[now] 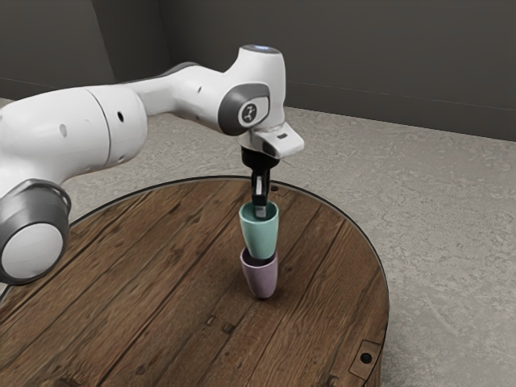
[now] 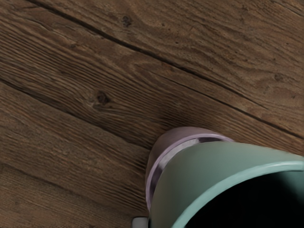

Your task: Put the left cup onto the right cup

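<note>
Teal cup (image 1: 258, 235) is held upright with only its base in the mouth of the lilac cup (image 1: 260, 279) on the tabletop (image 1: 145, 274), gripper (image 1: 260, 210) pinching its twelve-o'clock rim.

- Mint-green cup (image 1: 259, 230): plain, unpatterned, dark inside.
- Lilac cup (image 1: 260, 278): plain, with a paler band below its rim.
- Tabletop (image 1: 145, 274): dark brown planks with streaked grain, scattered knots, black seams and a black edge band.
- Arm (image 1: 97, 129): glossy white shells with grey joint caps.
- Fingers (image 1: 259, 192): black.
- Floor (image 1: 435, 201): speckled beige-grey.
- Wall (image 1: 363, 48): flat dark grey.
</note>
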Controlling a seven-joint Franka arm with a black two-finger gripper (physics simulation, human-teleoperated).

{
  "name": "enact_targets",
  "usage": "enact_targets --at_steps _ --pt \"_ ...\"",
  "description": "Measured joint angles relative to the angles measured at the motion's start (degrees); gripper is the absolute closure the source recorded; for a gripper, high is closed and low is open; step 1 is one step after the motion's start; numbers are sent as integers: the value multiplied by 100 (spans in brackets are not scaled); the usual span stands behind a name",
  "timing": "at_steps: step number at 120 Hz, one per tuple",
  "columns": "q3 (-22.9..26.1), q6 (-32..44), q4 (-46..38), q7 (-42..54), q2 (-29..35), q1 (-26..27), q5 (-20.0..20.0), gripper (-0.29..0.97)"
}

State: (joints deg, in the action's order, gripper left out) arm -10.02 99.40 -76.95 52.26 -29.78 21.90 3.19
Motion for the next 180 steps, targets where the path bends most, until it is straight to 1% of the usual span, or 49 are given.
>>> enact_targets --at_steps 64,66,82,89,98,108,121,136,170,180 --pt "15 115 -404 -97 -37 -18 69 78" --pt "16 120 -409 -99 -38 -18 70 77" --pt "14 137 -450 -98 -32 -19 63 46" --pt "12 138 -450 -96 -12 -19 52 35" --pt "11 128 -435 -93 29 -19 32 25" --pt "10 116 -425 -79 134 -19 16 17" --pt "6 98 -430 -60 290 -15 5 10" --pt "-3 82 -429 -40 387 -10 -10 6" --pt "-16 -27 -458 -7 866 -75 -380 1" --pt "-36 -68 -666 -1 1160 -185 -471 1"
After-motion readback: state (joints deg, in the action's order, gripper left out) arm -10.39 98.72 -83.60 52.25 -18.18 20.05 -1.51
